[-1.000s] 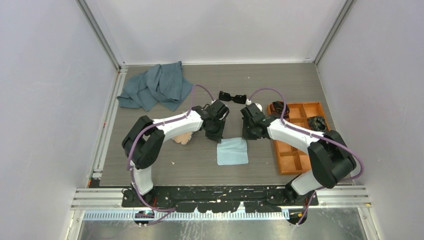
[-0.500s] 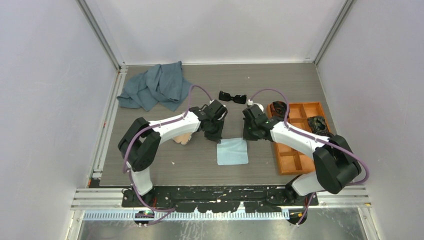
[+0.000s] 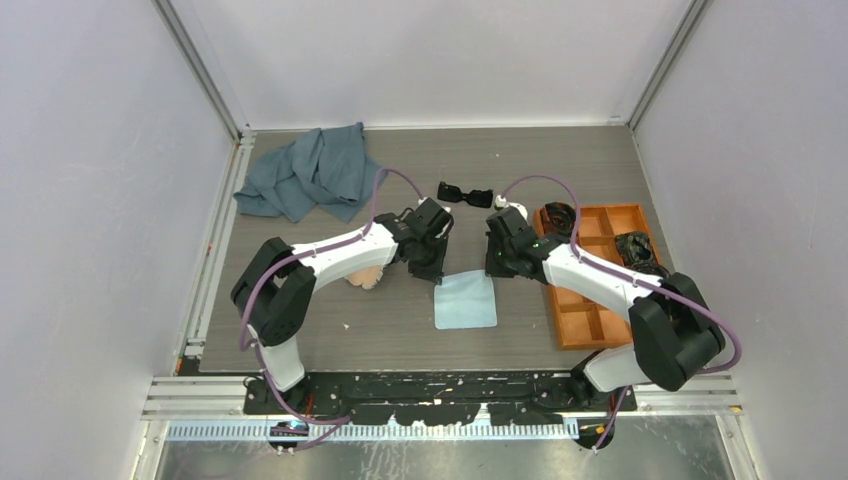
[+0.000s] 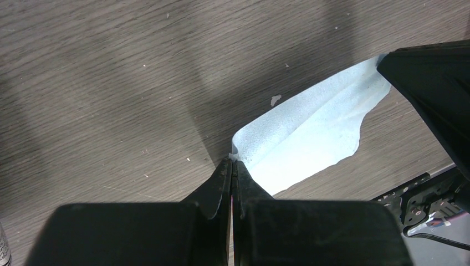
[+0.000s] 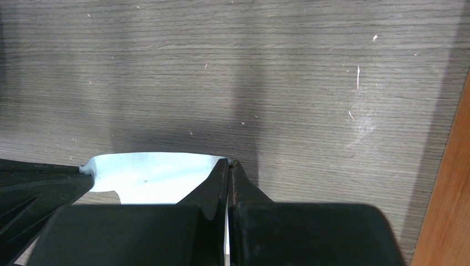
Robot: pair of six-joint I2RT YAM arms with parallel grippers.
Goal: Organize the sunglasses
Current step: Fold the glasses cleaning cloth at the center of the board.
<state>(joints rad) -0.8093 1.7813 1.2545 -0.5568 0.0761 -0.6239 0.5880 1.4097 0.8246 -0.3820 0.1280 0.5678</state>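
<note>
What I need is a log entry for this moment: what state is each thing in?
left gripper: shut on a far corner of the light blue cloth.
right gripper: shut on the cloth's other far corner.
light blue cloth: pinched at both far corners, spread between the grippers.
sunglasses: lying beyond the grippers, untouched.
grey towel: crumpled.
orange tray: black bundles in two far compartments.

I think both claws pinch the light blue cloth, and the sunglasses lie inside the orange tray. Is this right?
Not quite. The sunglasses are not inside the orange tray; they lie on the table to its left, as the top external view shows. The left claw and right claw do pinch the light blue cloth.
</note>
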